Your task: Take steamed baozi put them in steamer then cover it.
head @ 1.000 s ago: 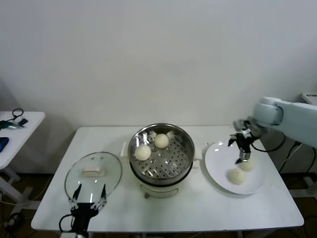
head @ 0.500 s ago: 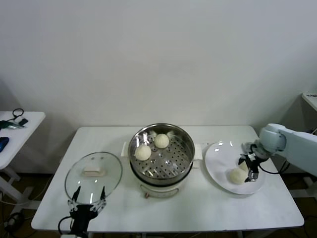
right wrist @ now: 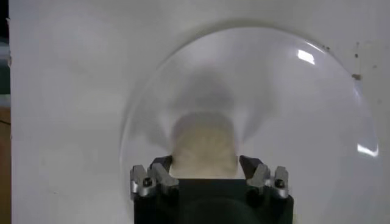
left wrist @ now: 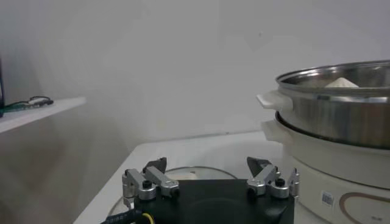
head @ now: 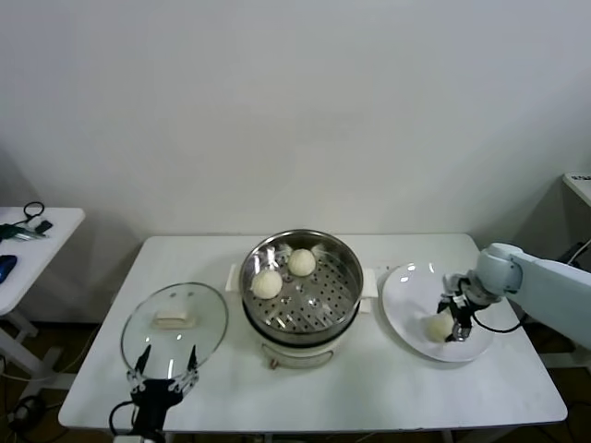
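The steamer [head: 343, 297] stands mid-table with two baozi [head: 267, 283] [head: 301, 262] on its perforated tray; it also shows in the left wrist view [left wrist: 341, 115]. A white plate [head: 406, 291] lies to its right. My right gripper [head: 454, 321] is down on the plate. In the right wrist view it [right wrist: 205, 163] is open, with a finger on each side of a cream baozi [right wrist: 204, 143]. One baozi [head: 439, 326] shows beside it in the head view; a second on the plate is not visible. My left gripper [head: 166, 360] is open and empty at the table's front left.
The glass lid [head: 175, 318] with a white handle lies flat left of the steamer, just beyond my left gripper [left wrist: 207, 165]. A small side table [head: 42, 231] with dark items stands far left. A wall runs behind the table.
My right gripper has come down from above the plate's far side onto the plate and now straddles a baozi. The left arm has not moved.
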You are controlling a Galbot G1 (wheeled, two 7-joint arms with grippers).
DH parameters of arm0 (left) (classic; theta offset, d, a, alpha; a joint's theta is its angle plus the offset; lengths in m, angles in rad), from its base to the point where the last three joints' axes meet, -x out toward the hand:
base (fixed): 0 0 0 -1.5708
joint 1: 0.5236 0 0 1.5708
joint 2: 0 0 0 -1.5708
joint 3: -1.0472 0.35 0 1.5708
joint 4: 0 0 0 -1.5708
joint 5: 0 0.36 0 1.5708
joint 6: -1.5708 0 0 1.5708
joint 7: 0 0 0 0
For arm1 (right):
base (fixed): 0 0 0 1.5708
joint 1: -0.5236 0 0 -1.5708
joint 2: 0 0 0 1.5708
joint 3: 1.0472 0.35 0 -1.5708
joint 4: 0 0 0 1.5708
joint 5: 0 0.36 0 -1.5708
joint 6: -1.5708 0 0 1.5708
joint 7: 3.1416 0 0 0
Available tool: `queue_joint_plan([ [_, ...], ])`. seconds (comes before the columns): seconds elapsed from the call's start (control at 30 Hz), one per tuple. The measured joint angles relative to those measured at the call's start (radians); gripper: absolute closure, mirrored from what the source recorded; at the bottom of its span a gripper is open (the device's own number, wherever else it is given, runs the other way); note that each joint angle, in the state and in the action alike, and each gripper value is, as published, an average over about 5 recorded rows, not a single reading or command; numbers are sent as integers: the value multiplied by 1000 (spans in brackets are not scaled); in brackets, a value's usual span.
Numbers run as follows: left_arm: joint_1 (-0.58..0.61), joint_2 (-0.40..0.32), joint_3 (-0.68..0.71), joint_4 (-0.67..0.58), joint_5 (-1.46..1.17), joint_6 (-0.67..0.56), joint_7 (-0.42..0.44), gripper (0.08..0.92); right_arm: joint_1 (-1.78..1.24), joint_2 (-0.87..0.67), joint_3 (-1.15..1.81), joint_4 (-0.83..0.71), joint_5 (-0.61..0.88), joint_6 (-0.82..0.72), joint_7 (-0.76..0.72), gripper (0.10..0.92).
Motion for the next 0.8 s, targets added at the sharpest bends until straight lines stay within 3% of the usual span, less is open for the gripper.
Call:
queue_joint_plan([
  [0.43, 0, -3, 7, -5, 3, 0, -1, 177, 100, 14, -51, 18, 4, 43, -38, 362],
  [0.8, -1, -3, 17, -7, 13, 3, 0, 177, 545, 148, -290, 69, 112, 296, -109, 357],
])
